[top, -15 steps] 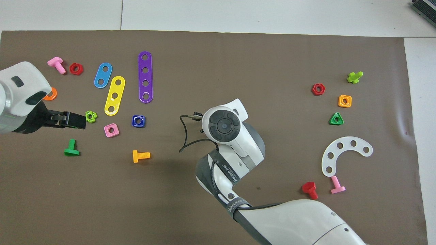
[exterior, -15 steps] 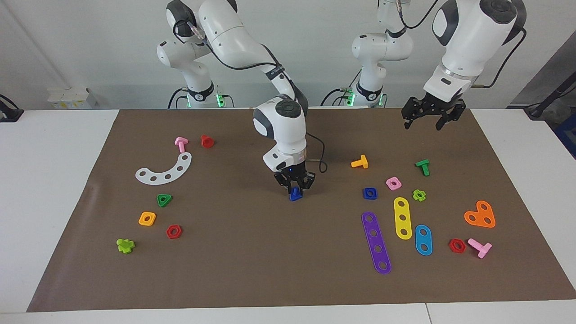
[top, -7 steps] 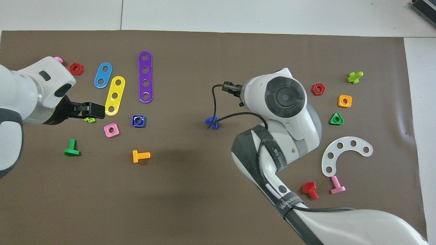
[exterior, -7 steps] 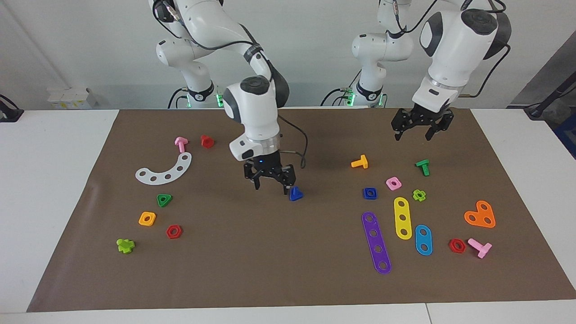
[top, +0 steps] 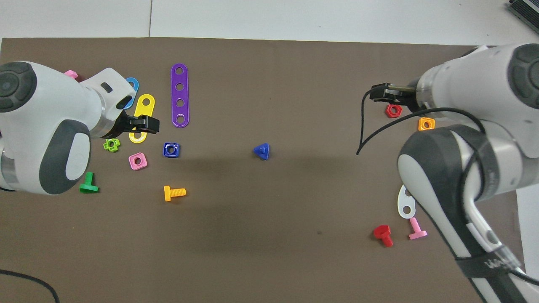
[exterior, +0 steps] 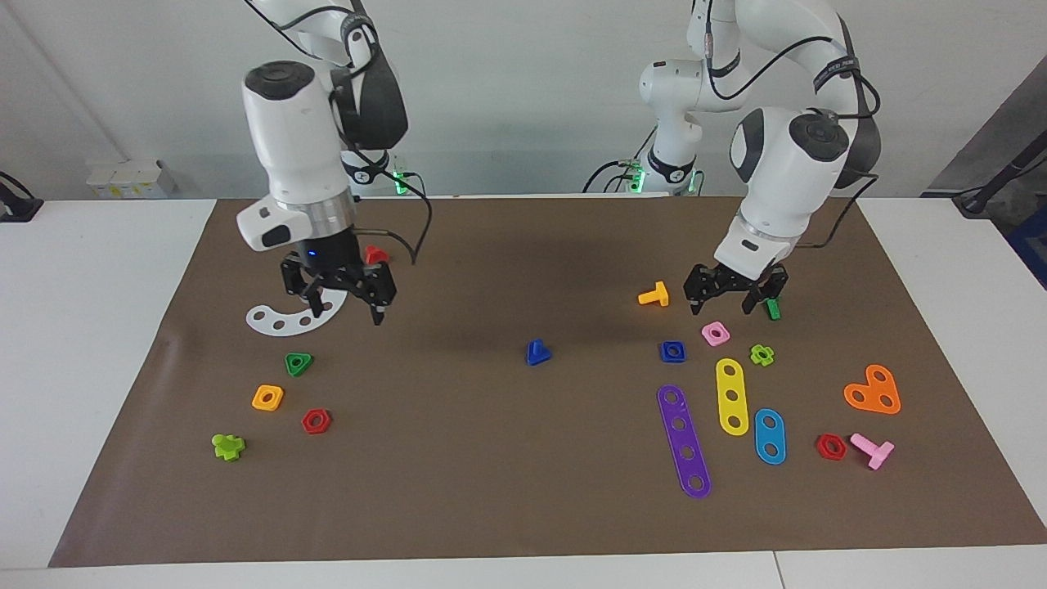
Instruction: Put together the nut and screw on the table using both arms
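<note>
Honestly, nothing's assembled yet — the screw [exterior: 536, 352] stands head-down mid-mat, the nut [exterior: 671, 351] lies well apart toward the left arm's end. The left gripper [exterior: 730, 297] hangs open over the yellow strip, the right gripper [exterior: 343, 299] open near the red nut at the right arm's end — both empty.
</note>
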`<state>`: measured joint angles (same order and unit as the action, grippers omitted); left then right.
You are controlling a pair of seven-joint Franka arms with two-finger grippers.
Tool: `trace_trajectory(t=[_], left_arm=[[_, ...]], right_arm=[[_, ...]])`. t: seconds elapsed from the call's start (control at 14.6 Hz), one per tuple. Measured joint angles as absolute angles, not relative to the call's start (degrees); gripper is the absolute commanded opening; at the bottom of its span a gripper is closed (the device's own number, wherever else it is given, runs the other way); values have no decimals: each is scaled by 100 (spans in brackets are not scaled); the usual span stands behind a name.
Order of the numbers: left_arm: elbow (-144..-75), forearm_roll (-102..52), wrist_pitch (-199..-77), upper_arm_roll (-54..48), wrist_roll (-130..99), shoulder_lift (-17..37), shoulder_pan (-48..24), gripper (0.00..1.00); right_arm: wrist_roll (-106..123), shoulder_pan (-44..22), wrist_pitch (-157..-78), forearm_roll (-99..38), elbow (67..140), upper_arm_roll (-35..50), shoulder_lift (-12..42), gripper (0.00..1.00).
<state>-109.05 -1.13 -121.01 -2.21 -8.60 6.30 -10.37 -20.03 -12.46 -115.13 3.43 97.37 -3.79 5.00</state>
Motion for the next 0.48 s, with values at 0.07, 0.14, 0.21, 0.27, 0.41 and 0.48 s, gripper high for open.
trace_trajectory(t=[0.07, 0.14, 0.21, 0.27, 0.41, 0.48], left_arm=[[-11095, -113, -12380, -222, -860, 646, -1057, 94], [-11256, -113, -12574, -221, -860, 655, -1094, 92], [-11386, -113, -12689, -221, -860, 668, -1145, 92], [-11481, -113, -12751, -222, -861, 688, -1206, 91], [-11630, -58, -12853, -221, -861, 766, -1333, 91], [-11684, -15, -12894, -221, -861, 838, -1391, 91]], right_arm=[[-1741, -1078, -11227, 339, 9731, -379, 315, 100], [-1526, -942, -10943, 293, 9720, -380, 141, 100], [-1343, -819, -10657, 180, 9691, -382, -19, 100], [-1193, -701, -10386, 82, 9643, -383, -156, 100], [-873, -486, -9816, 60, 9493, -386, -393, 100], [-648, -404, -9523, 74, 9393, -387, -467, 100]])
